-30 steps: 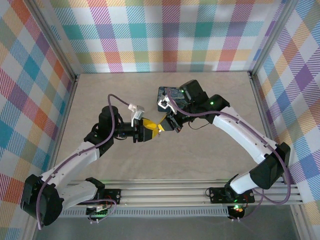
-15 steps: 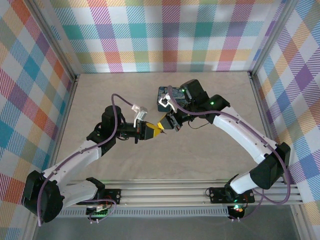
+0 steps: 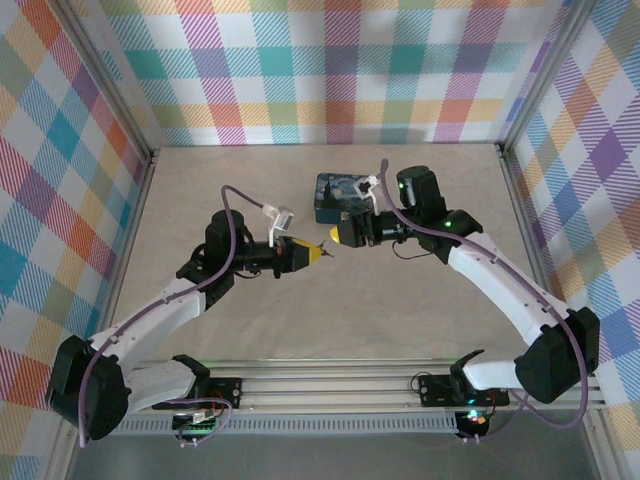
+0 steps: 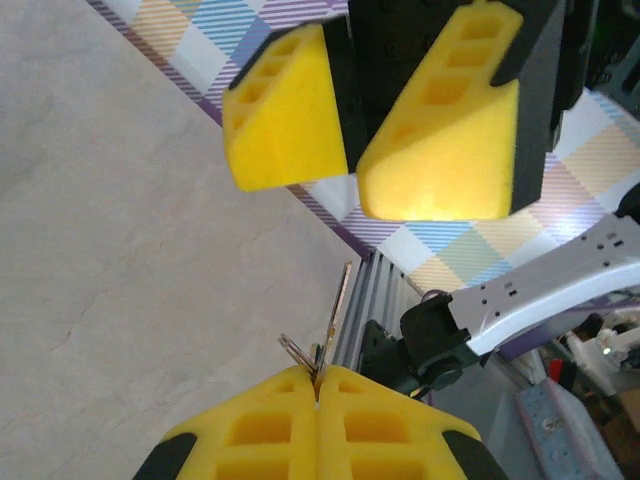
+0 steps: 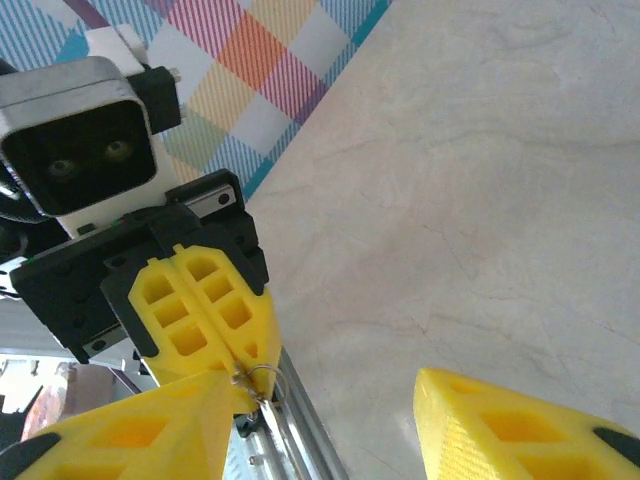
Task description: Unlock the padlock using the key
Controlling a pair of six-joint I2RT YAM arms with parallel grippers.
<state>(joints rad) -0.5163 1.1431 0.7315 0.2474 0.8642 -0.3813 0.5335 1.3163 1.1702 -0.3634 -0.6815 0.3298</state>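
Plaid walls (image 3: 330,60) close the pale table (image 3: 400,300) on three sides. Your left gripper (image 3: 318,253) is now shut tight on the key (image 4: 337,305), and the thin blade sticks out past the yellow tips, toward the right gripper (image 3: 338,233). A second ago your left gripper was half open and the right one did the pinching. Now the right jaws stand apart, and that arm has drawn back to the right, near the key's tip but not touching it. Behind it a dark blue box stands on the table, in the same place as before and less covered by the arm. You can count two grippers, one key and one box.
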